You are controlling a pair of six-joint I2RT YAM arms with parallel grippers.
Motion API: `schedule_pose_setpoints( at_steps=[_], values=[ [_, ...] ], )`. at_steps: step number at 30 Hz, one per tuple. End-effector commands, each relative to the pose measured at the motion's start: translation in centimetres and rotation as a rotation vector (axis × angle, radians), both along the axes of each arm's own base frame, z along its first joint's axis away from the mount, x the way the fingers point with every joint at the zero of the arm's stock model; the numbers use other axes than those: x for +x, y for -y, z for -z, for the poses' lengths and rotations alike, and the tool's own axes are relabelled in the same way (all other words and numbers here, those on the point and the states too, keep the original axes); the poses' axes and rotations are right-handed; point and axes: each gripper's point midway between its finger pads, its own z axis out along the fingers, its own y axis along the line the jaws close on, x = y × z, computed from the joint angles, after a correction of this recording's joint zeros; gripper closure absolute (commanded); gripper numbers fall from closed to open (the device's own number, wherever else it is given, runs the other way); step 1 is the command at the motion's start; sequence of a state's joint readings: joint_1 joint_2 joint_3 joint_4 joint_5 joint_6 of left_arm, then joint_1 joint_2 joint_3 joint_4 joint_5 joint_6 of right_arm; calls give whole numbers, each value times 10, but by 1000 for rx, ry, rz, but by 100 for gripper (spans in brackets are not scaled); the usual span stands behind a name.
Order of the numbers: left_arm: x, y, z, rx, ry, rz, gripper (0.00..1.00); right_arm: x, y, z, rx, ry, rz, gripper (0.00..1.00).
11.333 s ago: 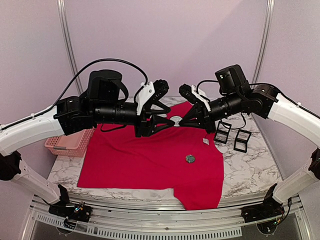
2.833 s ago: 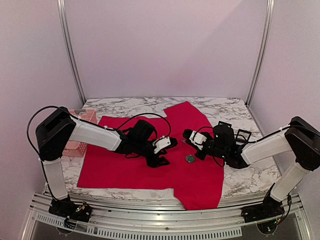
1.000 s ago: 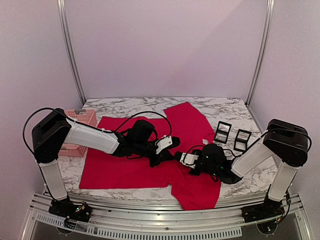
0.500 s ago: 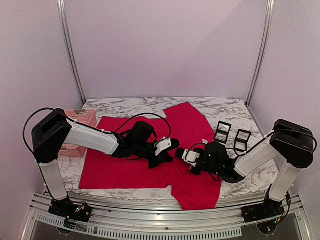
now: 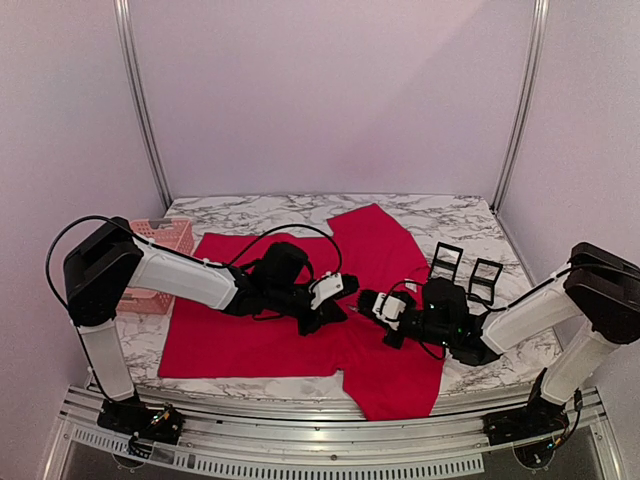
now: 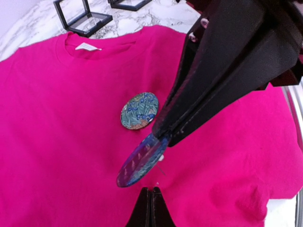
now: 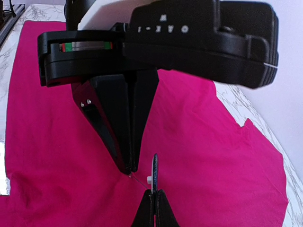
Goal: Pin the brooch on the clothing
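The red T-shirt (image 5: 250, 335) lies flat on the marble table, its white neck label (image 6: 87, 46) toward the boxes. My right gripper (image 7: 154, 208) is shut on the rim of a round blue brooch (image 7: 154, 172), held edge-on just above the fabric (image 7: 213, 142). The brooch's thin pin reaches the tips of my left gripper (image 6: 150, 191). The left gripper is shut, its tips just above the shirt (image 6: 57, 118). In the top view the left gripper (image 5: 342, 300) and right gripper (image 5: 365, 300) meet tip to tip mid-shirt. A second round floral brooch (image 6: 138, 110) lies flat on the shirt.
Two black display boxes (image 5: 445, 262) (image 5: 485, 278) stand on the marble right of the shirt, and show in the left wrist view (image 6: 83, 19). A pink basket (image 5: 165, 240) sits at the far left. One of the shirt's sleeves lies near the table's front edge.
My right gripper has come down from high above the shirt with the brooch, until its pin meets the left fingertips. The left gripper has come down too.
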State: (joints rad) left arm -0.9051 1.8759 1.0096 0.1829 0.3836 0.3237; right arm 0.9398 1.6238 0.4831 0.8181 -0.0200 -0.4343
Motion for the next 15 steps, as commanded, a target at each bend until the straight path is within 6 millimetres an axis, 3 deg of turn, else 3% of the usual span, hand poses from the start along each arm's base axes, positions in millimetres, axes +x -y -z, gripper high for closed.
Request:
schedule_pose_setpoints(
  at_steps=[1, 15],
  values=[
    [-1, 5, -12, -39, -1, -7, 100, -3, 3, 1, 17, -26, 9, 100],
    [-9, 7, -22, -76, -32, 17, 100, 10, 10, 29, -78, 17, 64, 100]
  ],
)
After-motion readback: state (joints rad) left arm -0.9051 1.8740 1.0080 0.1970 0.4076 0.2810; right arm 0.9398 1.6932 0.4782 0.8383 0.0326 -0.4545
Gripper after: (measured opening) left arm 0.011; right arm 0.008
